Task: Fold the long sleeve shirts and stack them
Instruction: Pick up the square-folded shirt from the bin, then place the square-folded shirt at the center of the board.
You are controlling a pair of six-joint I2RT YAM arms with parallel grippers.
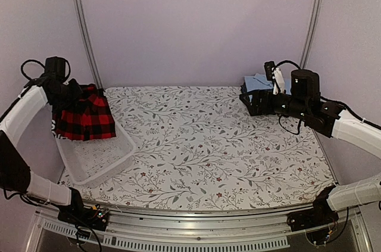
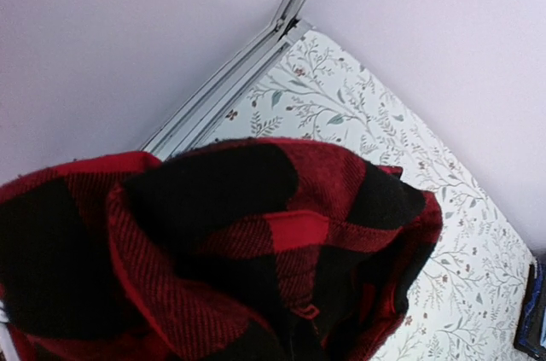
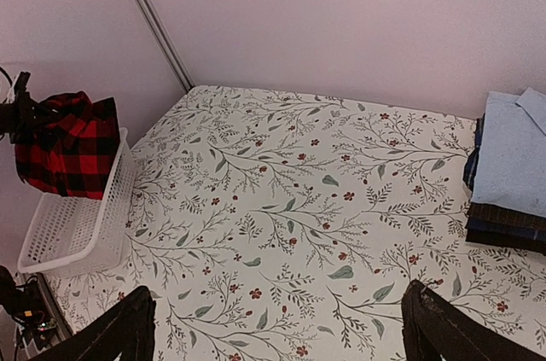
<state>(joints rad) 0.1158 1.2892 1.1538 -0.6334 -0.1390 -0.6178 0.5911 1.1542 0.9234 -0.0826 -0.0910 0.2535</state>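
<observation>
Pinching the plaid shirt (image 1: 83, 118), the left gripper (image 1: 72, 94) holds it bunched above the basket (image 1: 101, 162), likely to carry it out for folding. The right gripper (image 3: 280, 297), fingers spread, hovers well across from the basket, beside the stack (image 3: 512, 156).

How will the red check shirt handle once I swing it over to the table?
Probably floppy: the red check shirt hangs bunched from the left gripper above the basket. Likely to land crumpled, needing spreading. Its coarse weave suggests little slipping.
</observation>
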